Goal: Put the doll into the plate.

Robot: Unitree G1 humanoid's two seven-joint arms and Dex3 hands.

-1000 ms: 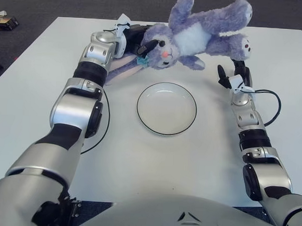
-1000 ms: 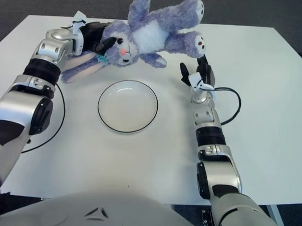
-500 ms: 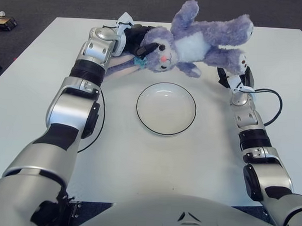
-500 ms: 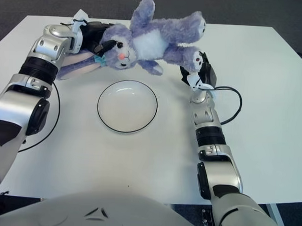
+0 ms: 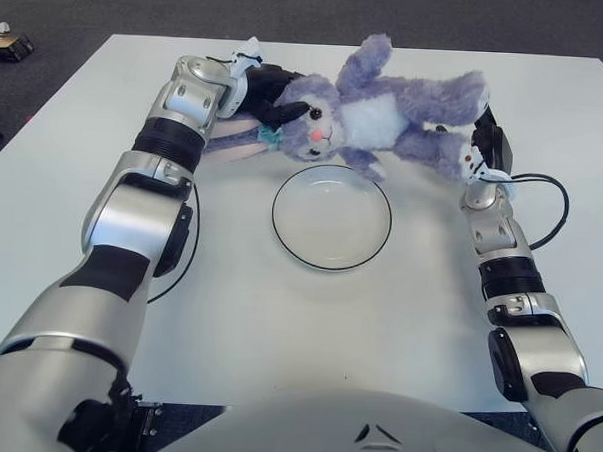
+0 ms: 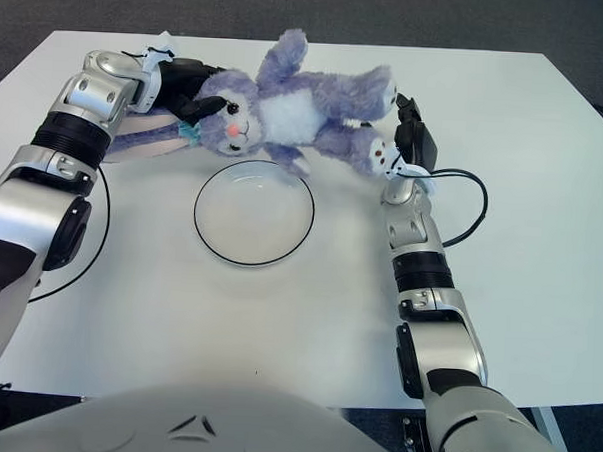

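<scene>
The left hand grasps a purple plush rabbit doll [image 5: 381, 114] beyond a black-rimmed white plate [image 5: 279, 231]: left hand [image 5: 268, 84] at its head, right hand [image 5: 485, 144] open beside its foot.

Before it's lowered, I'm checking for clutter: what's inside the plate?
The plate looks bare; the doll, held by the left hand, covers its far rim.

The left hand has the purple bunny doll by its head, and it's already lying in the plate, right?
Not quite: the doll is not in the plate yet. The left eye view shows it at the plate's far rim, the dish itself bare. The rest holds: the left hand grips its head end.
</scene>
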